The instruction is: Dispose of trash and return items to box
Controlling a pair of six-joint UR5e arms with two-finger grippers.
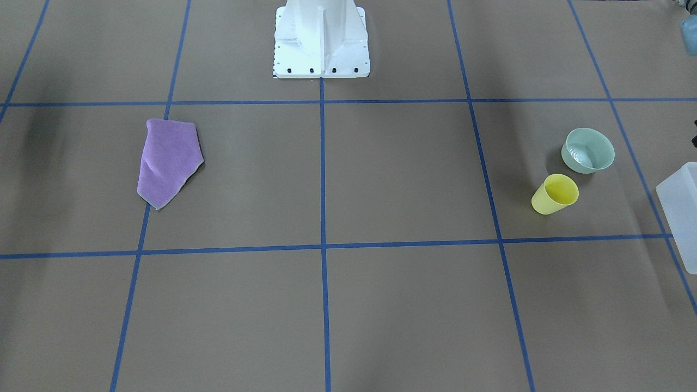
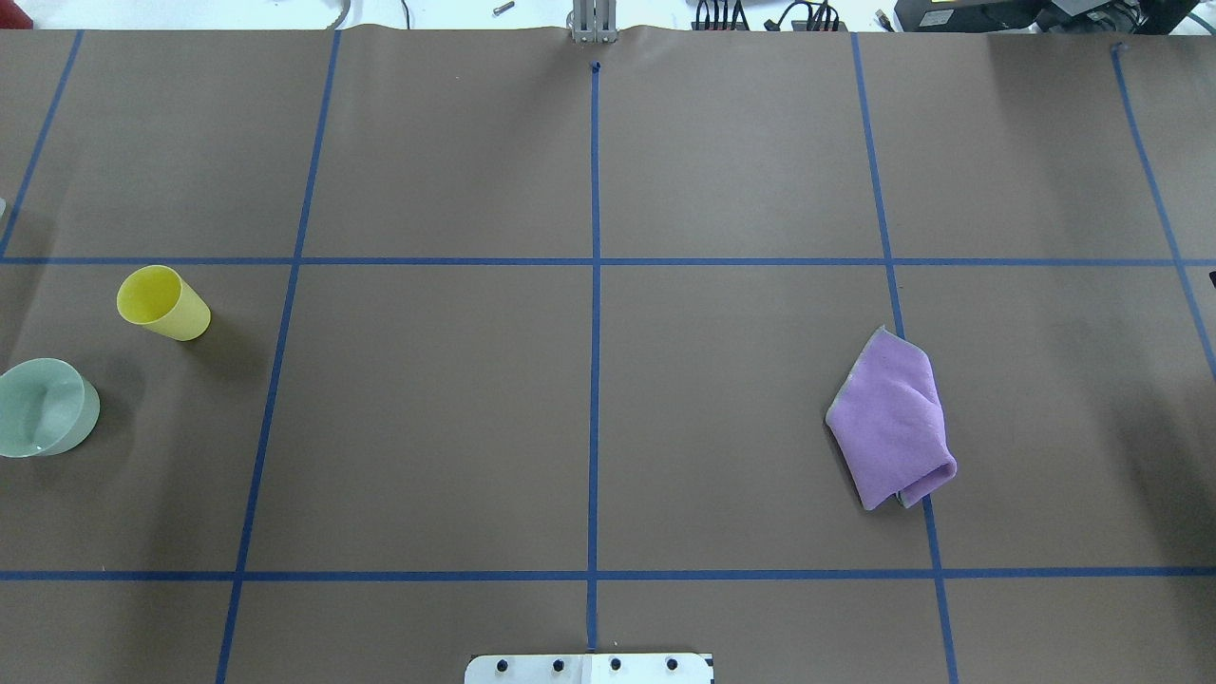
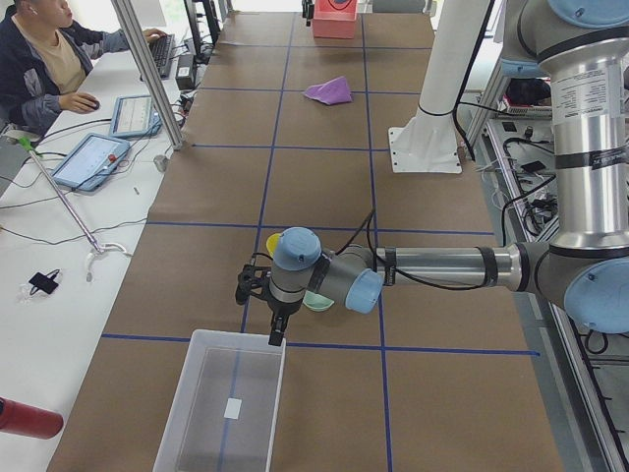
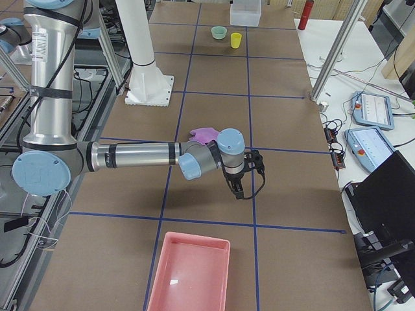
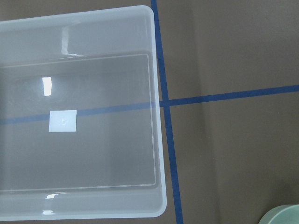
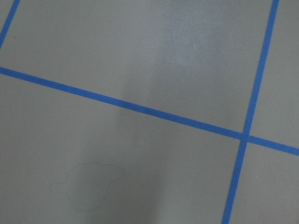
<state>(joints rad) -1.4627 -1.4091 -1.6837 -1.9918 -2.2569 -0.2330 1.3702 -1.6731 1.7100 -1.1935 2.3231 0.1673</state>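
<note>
The frosted translucent box (image 5: 93, 154) stands empty at the table's left end, also in the exterior left view (image 3: 201, 403) and cut off in the front view (image 1: 680, 207). A yellow cup (image 1: 555, 194) stands upright next to a pale green bowl (image 1: 588, 151), both near the box. A crumpled purple cloth (image 2: 893, 418) lies on the right half. My left gripper (image 3: 278, 332) hangs over the box's near edge. My right gripper (image 4: 237, 189) hangs above bare table beside the cloth (image 4: 206, 135). I cannot tell whether either gripper is open or shut.
A pink tray (image 4: 188, 272) sits at the table's right end. The white robot pedestal (image 1: 321, 38) stands at the table's back middle. An operator sits at a side desk with tablets (image 3: 93, 157). Blue tape lines grid the brown table.
</note>
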